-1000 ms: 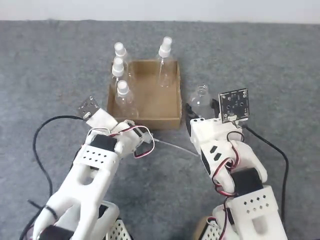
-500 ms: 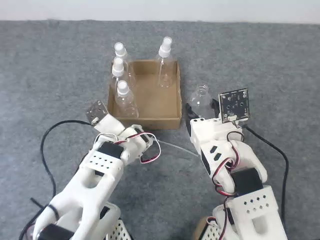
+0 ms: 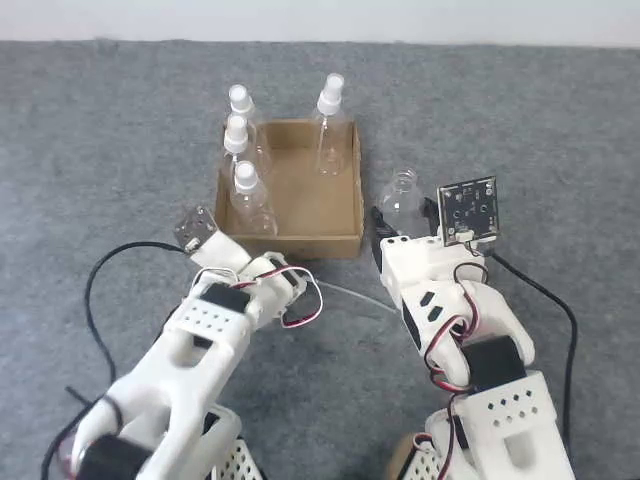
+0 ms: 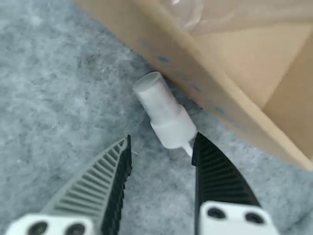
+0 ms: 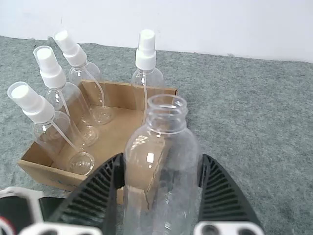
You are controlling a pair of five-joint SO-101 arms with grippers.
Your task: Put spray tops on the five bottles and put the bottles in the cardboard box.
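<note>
Grey felt tabletop [image 3: 120, 130] under cardboard box [image 3: 300, 243], white wall [image 3: 320, 18] behind.

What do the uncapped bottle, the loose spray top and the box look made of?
The box looks like dull brown cardboard. The uncapped bottle is probably clear glossy plastic; the box shows through it. The loose spray top looks like opaque white plastic, matte.

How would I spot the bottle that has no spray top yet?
Find the cardboard box. Outside its right wall stands a clear bottle, held by the right gripper. Unlike the four bottles in the box, its neck is open, with no white top.
</note>
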